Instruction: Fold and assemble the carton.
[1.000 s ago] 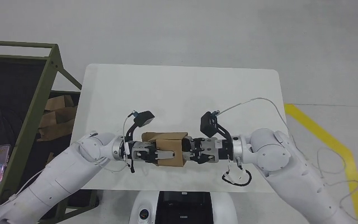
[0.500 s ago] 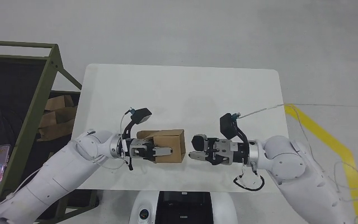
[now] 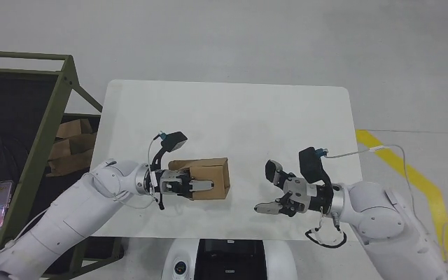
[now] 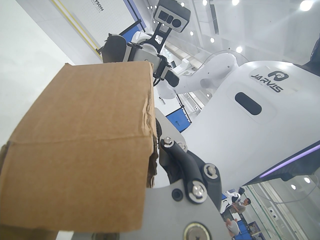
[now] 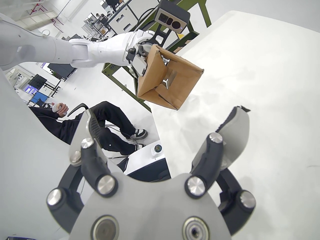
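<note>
At far left a green rack [image 3: 52, 91] holds flat brown cardboard [image 3: 70, 143]; beside it stands the white counter [image 3: 231, 112]. Over the counter's near edge the left pincer [image 3: 198, 187] pinches one wall of the carton [image 3: 208, 170], one finger outside and, in the right wrist view, a fingertip showing inside; the carton appears lifted clear of the counter, though I cannot be sure. It is squared into a tube, its open mouth turned toward the right arm, with flaps at the far end partly folded in. To the right, well apart from the carton, the right pincer [image 3: 269, 187] hangs spread wide, holding nothing.

The step in hand is probably closing the end that faces the right arm. To do it well, the left grip should hold firm so the tube does not twist or collapse; the right pincer should come in level with the mouth, push one flap at a time along its crease, and press flatly rather than poke, since thin board dents easily.
</note>
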Controlling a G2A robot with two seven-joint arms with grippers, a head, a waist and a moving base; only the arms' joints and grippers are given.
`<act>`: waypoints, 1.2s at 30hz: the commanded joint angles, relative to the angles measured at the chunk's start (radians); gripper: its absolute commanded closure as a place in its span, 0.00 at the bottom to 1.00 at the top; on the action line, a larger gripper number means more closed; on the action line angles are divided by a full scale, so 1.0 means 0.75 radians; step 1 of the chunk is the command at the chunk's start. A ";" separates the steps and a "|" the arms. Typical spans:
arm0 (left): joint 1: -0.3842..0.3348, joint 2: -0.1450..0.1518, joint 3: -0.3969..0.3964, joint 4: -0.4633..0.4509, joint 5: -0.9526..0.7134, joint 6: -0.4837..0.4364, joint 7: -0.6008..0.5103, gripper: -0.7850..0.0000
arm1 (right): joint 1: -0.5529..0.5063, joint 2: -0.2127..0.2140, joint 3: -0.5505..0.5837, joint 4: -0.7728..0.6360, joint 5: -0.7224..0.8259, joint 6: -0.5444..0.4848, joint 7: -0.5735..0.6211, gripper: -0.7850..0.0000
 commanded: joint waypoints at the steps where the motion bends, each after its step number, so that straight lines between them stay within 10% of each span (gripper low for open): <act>1: 0.000 0.000 0.000 0.000 0.000 0.000 0.000 1.00 | 0.000 0.000 0.000 0.000 0.001 0.000 0.000 0.00; 17: -0.033 -0.016 -0.004 -0.019 0.088 0.070 -0.029 1.00 | 0.000 0.000 0.000 0.000 0.001 0.000 0.000 0.00; 36: -0.382 -0.026 0.153 -0.181 0.744 0.216 -0.217 1.00 | -0.222 0.006 0.205 -0.016 -0.046 0.096 -0.275 0.00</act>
